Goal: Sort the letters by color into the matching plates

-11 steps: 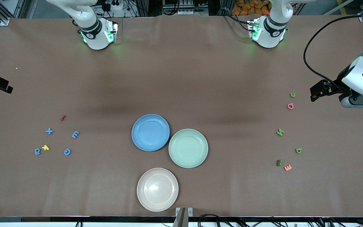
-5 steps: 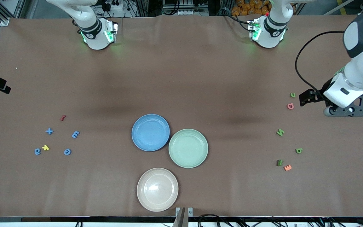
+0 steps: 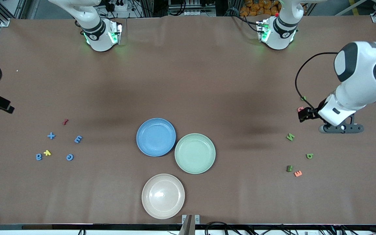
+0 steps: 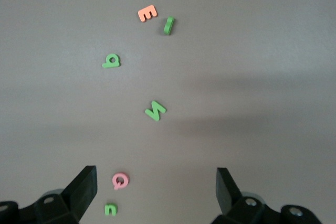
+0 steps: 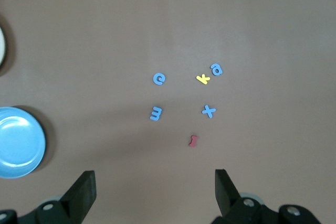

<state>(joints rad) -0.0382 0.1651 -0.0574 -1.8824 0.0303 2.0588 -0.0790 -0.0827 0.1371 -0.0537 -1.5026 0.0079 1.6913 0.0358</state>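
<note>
The blue plate [image 3: 156, 137] and the mint green plate [image 3: 195, 153] touch rim to rim mid-table. Several blue letters, among them a plus [image 3: 51, 135] and an E [image 3: 78, 139], lie toward the right arm's end. Green letters N [image 3: 290, 137], b [image 3: 309, 156] and a dark one [image 3: 289, 168] lie toward the left arm's end. My left gripper [image 4: 156, 192] hangs open and empty over the table, with a green n [image 4: 110, 209] below, close to one finger. My right gripper [image 5: 153, 192] is open, high over bare table beside the blue letters.
A beige plate [image 3: 163, 195] sits nearer the front camera than the other two plates. A pink Q [image 4: 120, 180] lies by the green n, an orange E [image 3: 298, 173] by the dark green letter. A yellow k [image 3: 47, 152] and a red piece [image 3: 65, 122] lie among the blue letters.
The left arm has moved down toward the green letters, now partly hiding the pink Q and the n from the front camera. The right arm's hand has shifted slightly.
</note>
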